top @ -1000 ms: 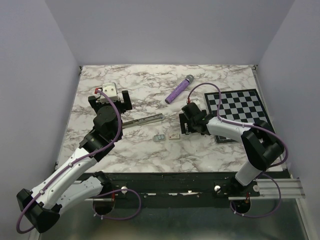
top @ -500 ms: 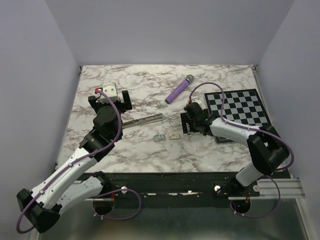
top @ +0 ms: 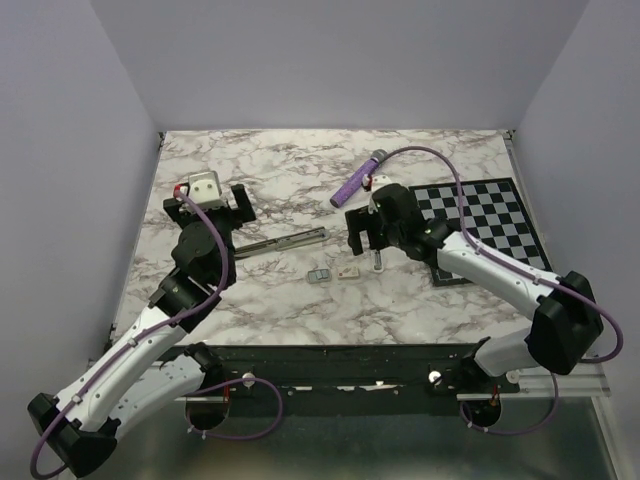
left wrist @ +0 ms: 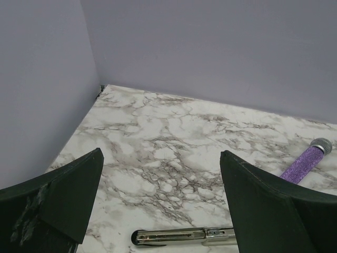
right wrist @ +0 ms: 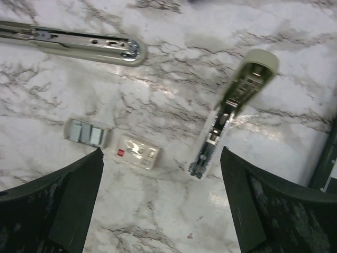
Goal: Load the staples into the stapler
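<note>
Two opened staplers, a long one and a small one, lie on the marble table. The long one's metal rail (top: pixel 285 240) (left wrist: pixel 184 236) (right wrist: pixel 73 45) is left of centre. The small one's beige top part (top: pixel 377 262) (right wrist: pixel 234 110) is raised, still joined to its base. The staples sit between them: a grey block (top: pixel 318 274) (right wrist: pixel 86 133) and a cream box (top: pixel 349 270) (right wrist: pixel 137 152). My right gripper (top: pixel 365 238) (right wrist: pixel 161 153) hovers open above the box and the beige part, holding nothing. My left gripper (top: pixel 208 205) (left wrist: pixel 161 155) is open and empty, just behind the rail's left end.
A purple cylinder with a grey tip (top: pixel 358 178) (left wrist: pixel 308 161) lies at the back centre. A black-and-white chessboard (top: pixel 480 215) covers the right side of the table. Lilac walls enclose the table on three sides.
The right gripper has lifted and shifted left and back, uncovering the beige stapler part on the table. The left gripper has drifted slightly left. Both stayed open.
</note>
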Action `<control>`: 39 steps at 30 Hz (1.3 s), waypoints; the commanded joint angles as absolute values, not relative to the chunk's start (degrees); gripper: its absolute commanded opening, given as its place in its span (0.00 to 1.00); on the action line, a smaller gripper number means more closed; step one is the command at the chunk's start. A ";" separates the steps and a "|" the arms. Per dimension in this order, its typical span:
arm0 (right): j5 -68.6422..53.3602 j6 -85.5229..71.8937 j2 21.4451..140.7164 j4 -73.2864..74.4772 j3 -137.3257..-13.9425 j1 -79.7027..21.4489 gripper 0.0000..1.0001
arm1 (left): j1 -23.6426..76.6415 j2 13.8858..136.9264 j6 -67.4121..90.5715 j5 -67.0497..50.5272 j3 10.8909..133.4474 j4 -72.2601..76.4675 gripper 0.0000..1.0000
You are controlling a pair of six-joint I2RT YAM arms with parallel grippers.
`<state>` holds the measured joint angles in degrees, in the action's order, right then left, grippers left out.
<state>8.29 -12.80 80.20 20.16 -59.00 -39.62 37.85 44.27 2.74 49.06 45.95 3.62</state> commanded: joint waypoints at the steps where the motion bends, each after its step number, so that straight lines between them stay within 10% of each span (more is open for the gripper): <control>1: 4.92 -14.76 85.85 26.45 -65.28 -43.68 0.98 | 37.00 41.40 2.02 47.81 44.21 6.41 0.99; 15: 4.57 -25.83 102.47 35.24 -79.18 -49.83 0.78 | 34.02 39.64 3.87 48.43 41.84 9.14 0.99; 25: 3.60 -29.62 109.07 38.93 -84.81 -50.10 0.35 | 33.05 39.99 3.25 48.69 40.26 11.33 0.99; 39: 2.37 -31.46 115.49 39.99 -88.07 -50.19 0.27 | 33.05 39.55 3.34 47.99 39.55 12.22 0.99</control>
<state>3.27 -30.44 113.69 37.82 -86.19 -49.82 33.36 40.21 3.25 48.84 40.03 10.66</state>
